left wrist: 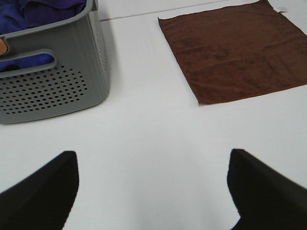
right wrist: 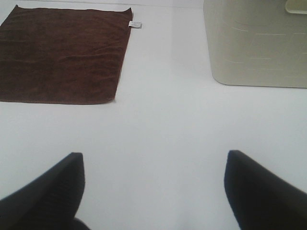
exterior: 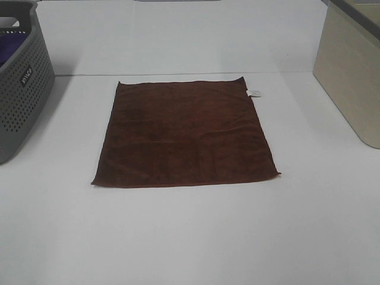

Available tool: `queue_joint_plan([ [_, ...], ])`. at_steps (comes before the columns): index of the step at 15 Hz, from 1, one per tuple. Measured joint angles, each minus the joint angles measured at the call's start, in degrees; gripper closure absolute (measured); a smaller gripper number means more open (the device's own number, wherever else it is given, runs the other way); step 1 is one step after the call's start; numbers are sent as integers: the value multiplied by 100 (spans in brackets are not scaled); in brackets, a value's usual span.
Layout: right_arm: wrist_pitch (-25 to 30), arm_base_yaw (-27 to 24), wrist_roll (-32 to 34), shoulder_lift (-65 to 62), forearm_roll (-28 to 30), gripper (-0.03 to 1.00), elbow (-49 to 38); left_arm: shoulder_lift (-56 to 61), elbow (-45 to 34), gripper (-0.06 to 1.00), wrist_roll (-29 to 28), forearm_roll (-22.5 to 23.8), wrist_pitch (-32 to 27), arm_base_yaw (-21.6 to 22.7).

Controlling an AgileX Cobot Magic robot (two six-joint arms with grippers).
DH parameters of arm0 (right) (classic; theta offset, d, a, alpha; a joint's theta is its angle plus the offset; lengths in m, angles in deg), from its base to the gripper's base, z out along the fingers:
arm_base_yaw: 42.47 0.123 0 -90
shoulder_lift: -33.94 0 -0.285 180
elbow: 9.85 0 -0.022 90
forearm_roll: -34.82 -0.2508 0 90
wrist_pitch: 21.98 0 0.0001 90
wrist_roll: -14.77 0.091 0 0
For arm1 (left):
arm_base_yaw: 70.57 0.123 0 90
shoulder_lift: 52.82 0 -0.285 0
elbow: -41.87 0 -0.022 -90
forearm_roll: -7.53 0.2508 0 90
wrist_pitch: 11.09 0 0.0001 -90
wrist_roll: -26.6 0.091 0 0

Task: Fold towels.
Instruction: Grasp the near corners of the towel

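A dark reddish-brown square towel [exterior: 185, 134] lies flat and unfolded in the middle of the white table, with a small white tag [exterior: 253, 92] at its far right corner. It also shows in the left wrist view [left wrist: 235, 50] and the right wrist view [right wrist: 62, 52]. My left gripper [left wrist: 153, 191] is open and empty over bare table, short of the towel's near left corner. My right gripper [right wrist: 153, 191] is open and empty over bare table, short of the towel's near right corner. Neither gripper shows in the exterior high view.
A grey perforated basket [exterior: 21, 83] stands at the far left, holding blue cloths [left wrist: 33, 12]. A beige bin [exterior: 350, 71] stands at the far right, also in the right wrist view [right wrist: 254, 43].
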Motion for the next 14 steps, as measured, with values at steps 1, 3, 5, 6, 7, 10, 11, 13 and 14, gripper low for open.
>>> queue_joint_plan([
  [1,0,0,0,0,0,21,0,0,0,14,0,0,0,0],
  [3,0,0,0,0,0,21,0,0,0,14,0,0,0,0],
  [5,0,0,0,0,0,21,0,0,0,14,0,0,0,0],
  [6,0,0,0,0,0,21,0,0,0,14,0,0,0,0],
  [7,0,0,0,0,0,21,0,0,0,14,0,0,0,0],
  [10,0,0,0,0,0,21,0,0,0,14,0,0,0,0],
  [11,0,0,0,0,0,21,0,0,0,14,0,0,0,0],
  [13,0,0,0,0,0,21,0,0,0,14,0,0,0,0],
  [14,0,0,0,0,0,21,0,0,0,14,0,0,0,0],
])
